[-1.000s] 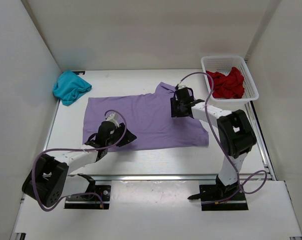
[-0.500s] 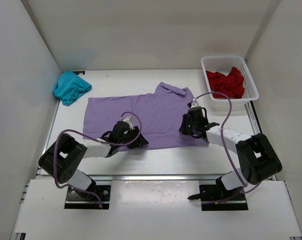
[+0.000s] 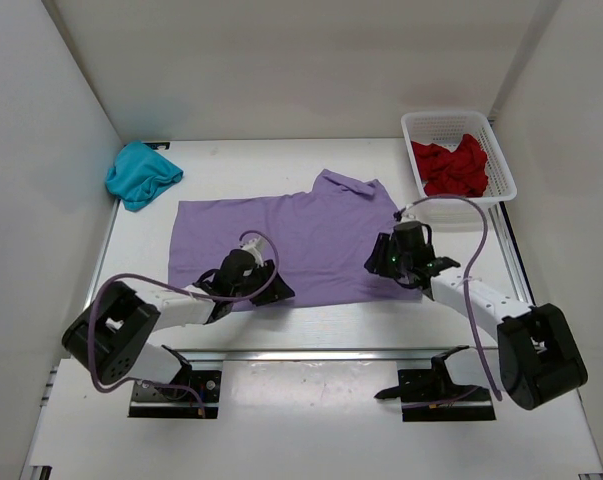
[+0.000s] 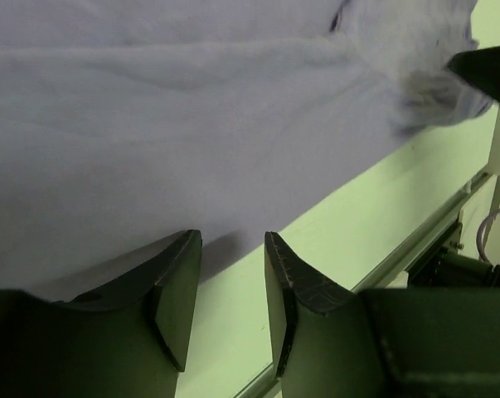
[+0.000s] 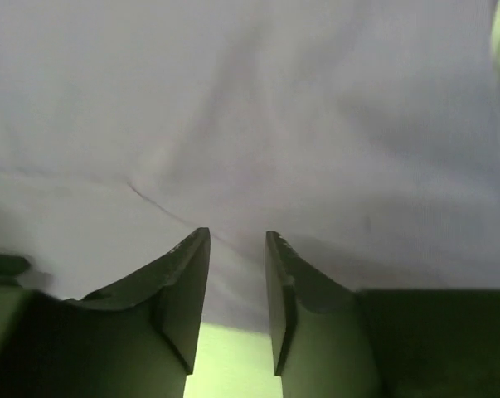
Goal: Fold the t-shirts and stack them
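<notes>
Lavender shirt (image 3: 301,232) hem at left hand (image 4: 233,257), right hand (image 5: 237,249)

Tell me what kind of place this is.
Probably a lab test cell, not a home: bare white walls box in a white table, a lavender shirt lies spread out, and a mesh basket holds red cloth.

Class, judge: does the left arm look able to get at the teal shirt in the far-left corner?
Probably yes. The left gripper is open, and only the flat lavender shirt and bare table lie between it and the teal shirt.
</notes>
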Tool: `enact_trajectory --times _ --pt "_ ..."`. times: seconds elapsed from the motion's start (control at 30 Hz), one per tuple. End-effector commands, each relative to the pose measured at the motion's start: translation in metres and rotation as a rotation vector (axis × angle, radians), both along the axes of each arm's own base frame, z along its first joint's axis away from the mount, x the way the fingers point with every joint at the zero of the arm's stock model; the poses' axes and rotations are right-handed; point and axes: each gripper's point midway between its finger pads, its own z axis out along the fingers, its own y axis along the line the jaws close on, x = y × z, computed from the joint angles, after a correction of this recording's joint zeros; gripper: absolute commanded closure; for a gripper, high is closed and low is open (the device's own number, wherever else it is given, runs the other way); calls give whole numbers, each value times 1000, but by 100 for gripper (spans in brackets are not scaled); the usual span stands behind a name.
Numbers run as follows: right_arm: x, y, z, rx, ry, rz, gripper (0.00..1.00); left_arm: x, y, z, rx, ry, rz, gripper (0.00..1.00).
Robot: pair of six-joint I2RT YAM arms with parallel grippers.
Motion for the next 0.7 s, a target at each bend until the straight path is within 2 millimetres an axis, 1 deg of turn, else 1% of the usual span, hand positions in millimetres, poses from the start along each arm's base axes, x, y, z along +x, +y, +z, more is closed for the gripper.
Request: enact_trajectory --times 0.0,0.03,0.07,0.1,0.13,0.17,0.2,0.23,0.27,0.3,0.33,0.37,0.4,0.43,0.47,0.5,0.57,0.6,0.67 --pt "56 11 70 71 -200 -34 68 21 11 32 -5 -85 39 52" --pt "67 7 74 81 -213 -48 68 25 15 35 -4 -92 55 52" --pt "85 3 79 82 -221 -64 72 28 15 43 -9 -117 59 51" --pt "99 5 88 108 -261 -52 77 28 16 45 -10 -122 60 52" --pt "119 2 86 113 -269 -65 86 31 17 45 -4 -129 66 51" --pt "141 -7 86 114 -275 -98 97 28 17 44 -11 -120 58 51" --pt "162 -13 83 117 -271 -120 100 26 15 40 -19 -110 48 51" --pt "170 -15 79 120 -260 -117 100 24 16 37 -20 -100 44 52" --pt "188 -18 75 135 -247 -129 100 22 17 34 -23 -93 44 52" --pt "207 -23 77 150 -255 -153 98 21 18 33 -27 -91 41 52" --pt "214 -26 69 131 -248 -167 93 22 21 32 -26 -88 45 52" --pt "228 -30 66 121 -250 -180 85 22 24 31 -27 -88 49 51" --pt "242 -33 65 108 -257 -179 79 21 26 30 -25 -90 49 52" --pt "252 -31 71 115 -261 -171 77 23 29 33 -28 -95 57 52" --pt "253 -34 53 117 -210 -164 74 23 31 34 -30 -100 62 51" --pt "260 -32 49 112 -204 -156 71 22 33 31 -22 -97 64 51" --pt "268 -36 49 123 -208 -151 70 23 36 33 -25 -109 75 51" --pt "269 -34 48 125 -209 -149 69 20 34 30 -28 -93 65 51" --pt "270 -33 45 146 -201 -138 67 21 31 31 -27 -100 60 51"
